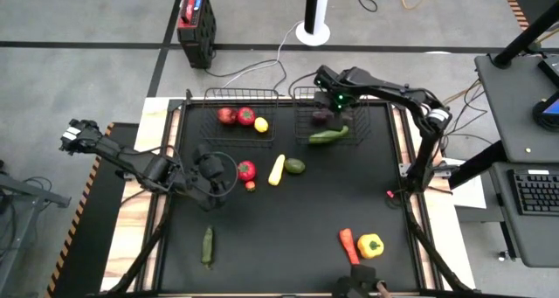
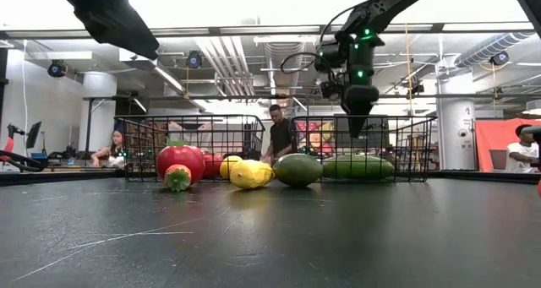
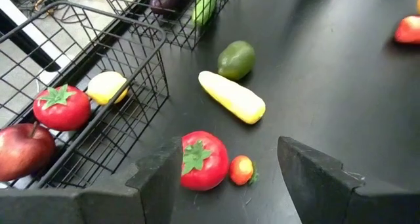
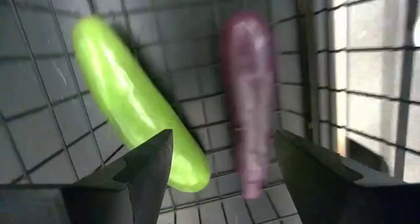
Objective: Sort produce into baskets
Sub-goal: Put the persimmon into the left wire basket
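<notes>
Right wrist view: eggplant (image 4: 248, 92) lies below open right gripper (image 4: 223, 175)

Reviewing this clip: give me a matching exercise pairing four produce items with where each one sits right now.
Items:
1. lemon
2. eggplant
3. carrot
4. yellow squash

Places:
A. in the right basket, under the right gripper
B. on the table's near side, beside the yellow pepper
C. in the left basket with the red fruits
D. mid-table, next to the avocado

Pairs: 1-C, 2-A, 3-B, 4-D
</notes>
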